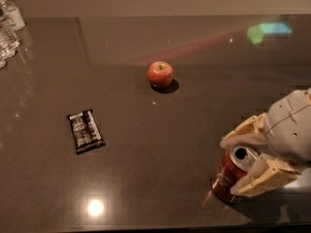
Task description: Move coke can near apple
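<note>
The coke can (pixel 224 179), red with a silver top, stands upright on the dark table (pixel 160 144) at the front right. My gripper (pixel 229 168) comes in from the right and straddles the can. One cream finger (pixel 243 132) lies against its far side and the other against its near side, but the gripper is not yet shut on it. The apple (pixel 160 74), small and red-orange, sits well apart from the can, up and to the left near the table's middle.
A flat black snack wrapper (pixel 85 130) lies at the left of the table. Clear water bottles (pixel 8 25) stand at the far left corner. The table's front edge runs just below the can.
</note>
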`<state>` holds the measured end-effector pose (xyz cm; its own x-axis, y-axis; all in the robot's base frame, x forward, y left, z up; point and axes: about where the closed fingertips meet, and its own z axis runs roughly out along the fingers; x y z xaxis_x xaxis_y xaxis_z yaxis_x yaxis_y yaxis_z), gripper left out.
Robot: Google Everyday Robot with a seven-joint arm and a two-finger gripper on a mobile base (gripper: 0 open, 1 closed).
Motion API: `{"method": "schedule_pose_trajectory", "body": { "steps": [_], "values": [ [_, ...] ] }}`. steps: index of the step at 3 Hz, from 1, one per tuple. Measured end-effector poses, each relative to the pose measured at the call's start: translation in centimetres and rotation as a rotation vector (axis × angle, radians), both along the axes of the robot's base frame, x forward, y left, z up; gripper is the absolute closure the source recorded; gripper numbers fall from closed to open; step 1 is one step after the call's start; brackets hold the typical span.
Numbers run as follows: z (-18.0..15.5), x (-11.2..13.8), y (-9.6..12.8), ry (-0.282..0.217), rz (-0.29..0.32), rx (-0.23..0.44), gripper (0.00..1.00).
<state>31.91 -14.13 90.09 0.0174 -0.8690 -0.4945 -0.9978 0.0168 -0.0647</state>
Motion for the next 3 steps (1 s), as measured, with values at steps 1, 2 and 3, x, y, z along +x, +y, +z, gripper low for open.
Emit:
{"method": "schedule_pose_trajectory", "body": {
  "steps": [1, 2, 3],
  "values": [
    [0.4, 0.4, -0.2, -0.008, -0.013, 0.005, 0.65],
    [1.8, 1.7, -0.5, -0.037, -0.039, 0.008, 0.88],
    [3.9, 4.2, -1.2, -0.071, -0.098, 0.02, 1.0]
  ]
}}
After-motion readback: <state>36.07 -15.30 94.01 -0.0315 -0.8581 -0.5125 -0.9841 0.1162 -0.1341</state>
